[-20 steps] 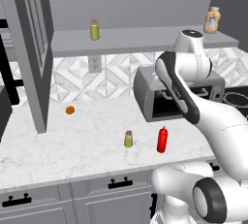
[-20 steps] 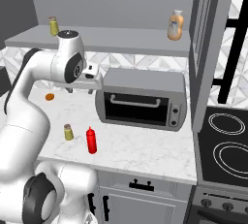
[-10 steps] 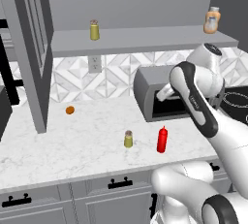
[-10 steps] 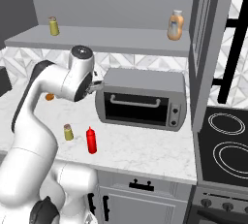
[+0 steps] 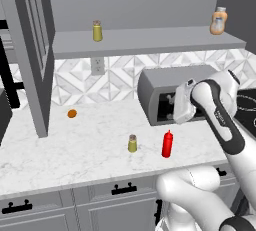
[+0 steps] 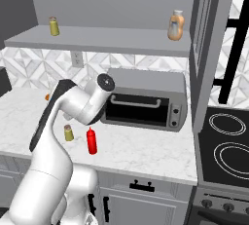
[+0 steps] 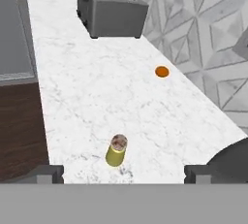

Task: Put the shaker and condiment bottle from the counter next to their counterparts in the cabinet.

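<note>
The olive-yellow shaker (image 5: 132, 143) stands upright on the marble counter (image 5: 70, 150), with the red condiment bottle (image 5: 167, 144) just to its right. My gripper (image 5: 178, 117) hovers in front of the toaster oven, above and right of the bottle. In the hand view the shaker (image 7: 116, 150) lies ahead between my wide-apart fingertips (image 7: 48, 172), so the gripper (image 7: 123, 173) is open and holds nothing. On the cabinet shelf (image 5: 150, 42) stand the matching shaker (image 5: 97, 30) at the left and the squat orange-tan bottle (image 5: 218, 21) at the right.
A grey toaster oven (image 5: 165, 95) sits at the back of the counter behind my arm. A small orange ball (image 5: 72, 113) lies to the left near the open cabinet door (image 5: 30, 50). A grey toaster (image 7: 111, 5) stands far along the counter. The stove (image 6: 226, 146) is at the right.
My arm has folded downward, and the hand has dropped from the toaster oven's top to in front of its door. The shaker, both bottles and the ball have not moved.
</note>
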